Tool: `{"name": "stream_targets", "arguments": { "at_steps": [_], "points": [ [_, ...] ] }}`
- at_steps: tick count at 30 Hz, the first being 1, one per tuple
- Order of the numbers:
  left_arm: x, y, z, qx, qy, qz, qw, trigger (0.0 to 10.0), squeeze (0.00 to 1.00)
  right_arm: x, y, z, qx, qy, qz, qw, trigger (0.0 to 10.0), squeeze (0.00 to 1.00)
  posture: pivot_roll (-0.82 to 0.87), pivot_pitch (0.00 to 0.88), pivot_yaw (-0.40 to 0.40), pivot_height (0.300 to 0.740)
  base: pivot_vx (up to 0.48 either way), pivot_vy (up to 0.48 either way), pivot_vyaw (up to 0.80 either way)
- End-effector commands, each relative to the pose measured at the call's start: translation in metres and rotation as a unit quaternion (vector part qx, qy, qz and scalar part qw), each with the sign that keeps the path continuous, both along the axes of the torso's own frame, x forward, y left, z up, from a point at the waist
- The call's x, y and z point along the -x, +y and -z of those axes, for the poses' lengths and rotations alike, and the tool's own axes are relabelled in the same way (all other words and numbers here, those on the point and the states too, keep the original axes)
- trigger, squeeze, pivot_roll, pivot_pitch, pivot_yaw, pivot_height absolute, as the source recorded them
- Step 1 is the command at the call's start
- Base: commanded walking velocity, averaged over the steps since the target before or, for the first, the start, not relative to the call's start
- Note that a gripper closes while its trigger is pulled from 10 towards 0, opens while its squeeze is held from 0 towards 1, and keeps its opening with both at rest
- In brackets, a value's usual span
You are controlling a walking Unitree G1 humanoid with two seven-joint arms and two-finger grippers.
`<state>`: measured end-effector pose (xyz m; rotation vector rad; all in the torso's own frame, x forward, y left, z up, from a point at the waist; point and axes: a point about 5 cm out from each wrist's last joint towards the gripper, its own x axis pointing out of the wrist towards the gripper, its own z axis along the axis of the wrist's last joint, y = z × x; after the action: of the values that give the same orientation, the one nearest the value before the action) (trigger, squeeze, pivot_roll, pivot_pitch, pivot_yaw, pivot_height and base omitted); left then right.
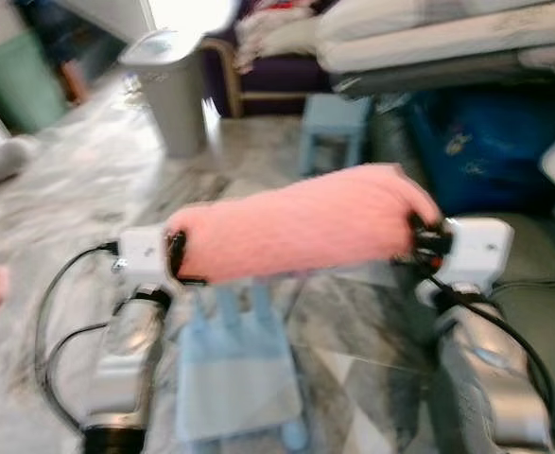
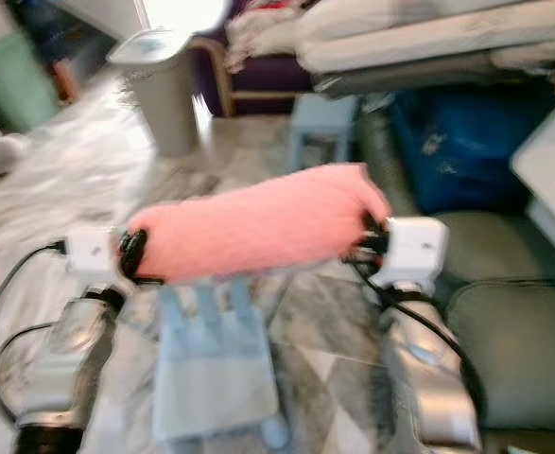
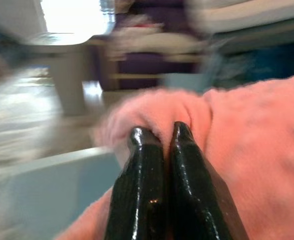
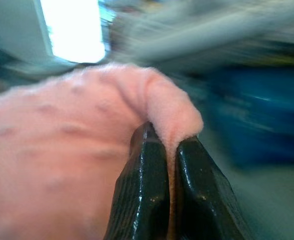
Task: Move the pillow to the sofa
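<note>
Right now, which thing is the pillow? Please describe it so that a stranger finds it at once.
Start at the grey-green sofa on the robot's right; just left of it, above the marble floor, the pillow hangs between the two silver arms. The left pincer and right pincer each pinch one end. It is the fuzzy pink roll, unlike the pale blue stool beneath.

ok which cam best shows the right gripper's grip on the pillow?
Right wrist view: the right gripper is shut, with a fold of the pink pillow pinched between its fingers. The eye views show the gripper's fingers only as a blurred dark patch at the pillow's end. The left wrist view shows the left gripper instead.
</note>
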<state>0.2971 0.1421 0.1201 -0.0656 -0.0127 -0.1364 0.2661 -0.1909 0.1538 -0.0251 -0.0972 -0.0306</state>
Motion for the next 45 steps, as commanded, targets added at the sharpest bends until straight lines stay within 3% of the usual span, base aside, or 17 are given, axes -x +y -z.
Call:
{"name": "stream_targets", "arguments": {
  "at_steps": [1,6,31,45],
  "points": [
    [0.001,0.002,-0.001,-0.031,0.006,-0.007,0.999,10.0,0.00,-0.002,0.002,-0.008,-0.005,-0.017,0.003,1.000,10.0,0.00,-0.19,0.000,0.053,0.740,0.000,0.000,0.00],
    [-0.001,0.001,0.000,-0.022,0.001,0.016,1.000,10.0,0.00,-0.003,0.003,-0.008,-0.004,-0.017,0.003,1.000,10.0,0.00,-0.19,0.000,0.052,0.740,0.000,0.000,0.00],
    [0.001,0.000,0.005,0.014,0.025,0.015,0.999,10.0,0.00,-0.001,0.005,0.000,-0.015,0.009,-0.007,1.000,10.0,0.00,-0.19,0.004,0.053,0.740,0.000,0.000,0.00],
    [0.005,-0.002,0.008,0.016,0.037,0.024,0.999,10.0,0.00,0.001,0.005,0.001,-0.016,0.016,-0.007,1.000,10.0,0.00,-0.19,0.019,0.051,0.740,0.000,0.437,0.00]
  ]
}}
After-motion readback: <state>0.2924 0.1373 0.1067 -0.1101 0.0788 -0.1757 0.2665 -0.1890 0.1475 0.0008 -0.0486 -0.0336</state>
